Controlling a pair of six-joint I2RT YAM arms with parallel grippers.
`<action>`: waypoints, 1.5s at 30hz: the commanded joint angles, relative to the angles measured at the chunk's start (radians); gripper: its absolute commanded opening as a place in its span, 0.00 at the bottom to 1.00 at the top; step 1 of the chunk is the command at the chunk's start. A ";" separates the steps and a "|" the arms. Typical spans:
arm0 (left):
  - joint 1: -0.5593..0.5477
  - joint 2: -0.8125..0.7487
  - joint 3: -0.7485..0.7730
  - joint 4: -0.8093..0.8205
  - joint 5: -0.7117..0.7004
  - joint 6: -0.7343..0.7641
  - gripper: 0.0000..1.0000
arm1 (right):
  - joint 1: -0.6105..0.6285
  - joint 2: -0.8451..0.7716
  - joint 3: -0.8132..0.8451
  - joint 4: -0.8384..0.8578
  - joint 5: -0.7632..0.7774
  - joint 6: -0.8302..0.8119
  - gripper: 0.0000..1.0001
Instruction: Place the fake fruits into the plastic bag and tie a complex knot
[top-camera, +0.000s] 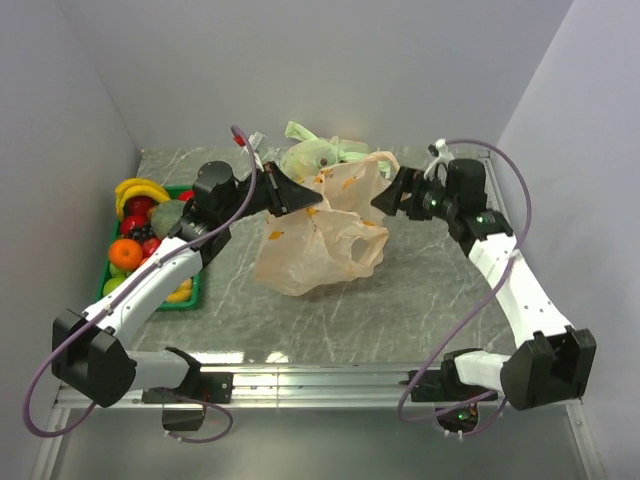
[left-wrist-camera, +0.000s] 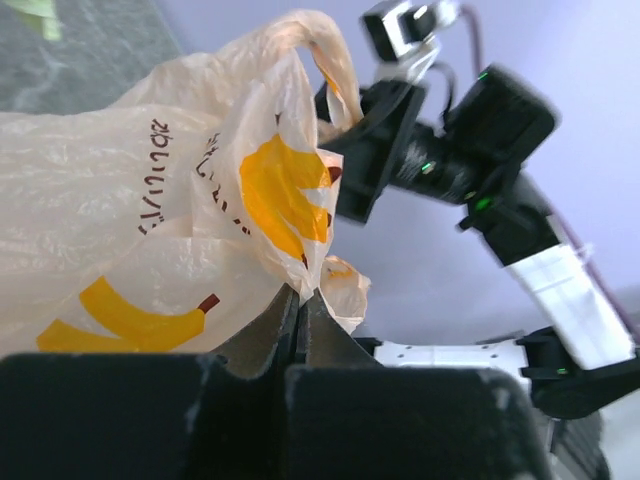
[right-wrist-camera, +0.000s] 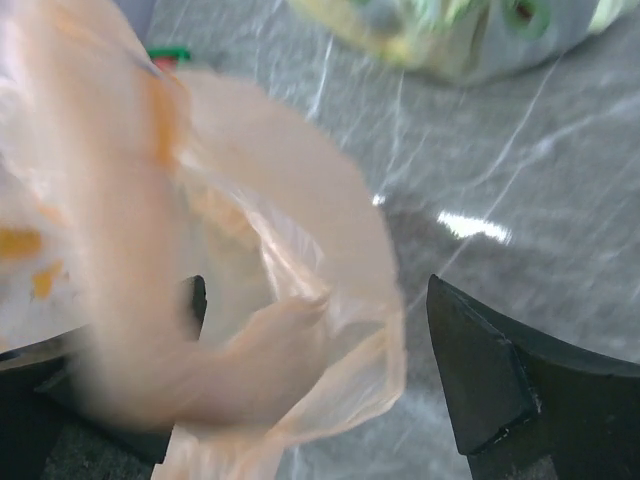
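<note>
The peach-orange plastic bag (top-camera: 320, 235) with banana prints hangs lifted over the middle of the table. My left gripper (top-camera: 300, 193) is shut on the bag's upper left edge, and its closed tips (left-wrist-camera: 300, 295) pinch the film beside a banana print on the bag (left-wrist-camera: 120, 200). My right gripper (top-camera: 385, 198) is at the bag's upper right. It is open (right-wrist-camera: 318, 300), and a loop of the bag (right-wrist-camera: 250, 200) lies between its spread fingers. The fake fruits (top-camera: 135, 235), among them a banana and an orange, lie in a green basket at the left. No knot shows in the peach-orange bag.
The green basket (top-camera: 192, 295) stands at the left edge with a dark green melon-like ball (top-camera: 168, 218) in it. A pale green plastic bag (top-camera: 315, 155) lies at the back behind the orange bag, and it also shows in the right wrist view (right-wrist-camera: 450, 30). Walls close in left, back and right.
</note>
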 joint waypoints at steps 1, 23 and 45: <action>0.006 -0.015 -0.004 0.161 0.059 -0.104 0.00 | -0.007 -0.071 -0.125 0.102 -0.104 -0.011 0.98; 0.095 -0.021 -0.122 0.316 0.186 -0.197 0.00 | -0.080 -0.115 -0.240 0.357 -0.352 0.120 0.00; 0.294 -0.250 -0.052 -0.449 0.061 0.642 0.65 | 0.073 -0.055 -0.039 0.027 -0.130 -0.014 0.00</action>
